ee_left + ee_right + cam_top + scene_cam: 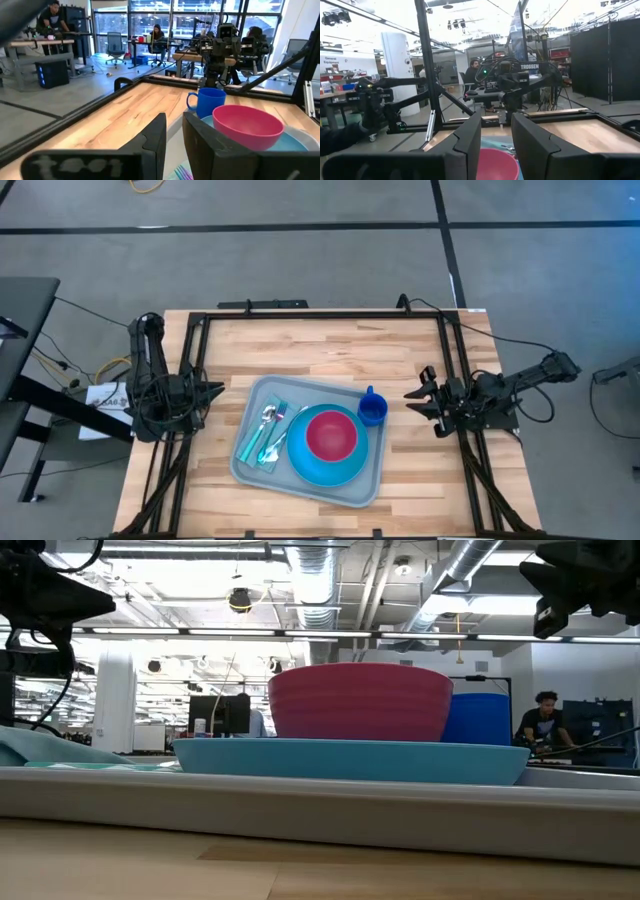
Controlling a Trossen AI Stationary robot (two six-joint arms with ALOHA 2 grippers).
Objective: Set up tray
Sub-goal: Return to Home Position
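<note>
Tray (308, 391) lower centre of high view, carrying plate (300, 465), bowl (331, 434), cup (372, 410). Left gripper (218, 390) mid-left, jaws released, empty. Right gripper (410, 402) mid-right, likewise parted.

Grey floor (300, 260), dark tape lines (300, 226); open office: ceiling ducts (470, 565), white column (400, 55), far windows (150, 15), desks (45, 42), seated people (156, 35).

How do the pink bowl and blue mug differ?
The round pink plastic bowl is wide, handleless and sits on the round blue plate; the small blue plastic mug is narrower, has a handle and stands beside the plate at a corner of the grey-blue tray. Both are upright.
</note>
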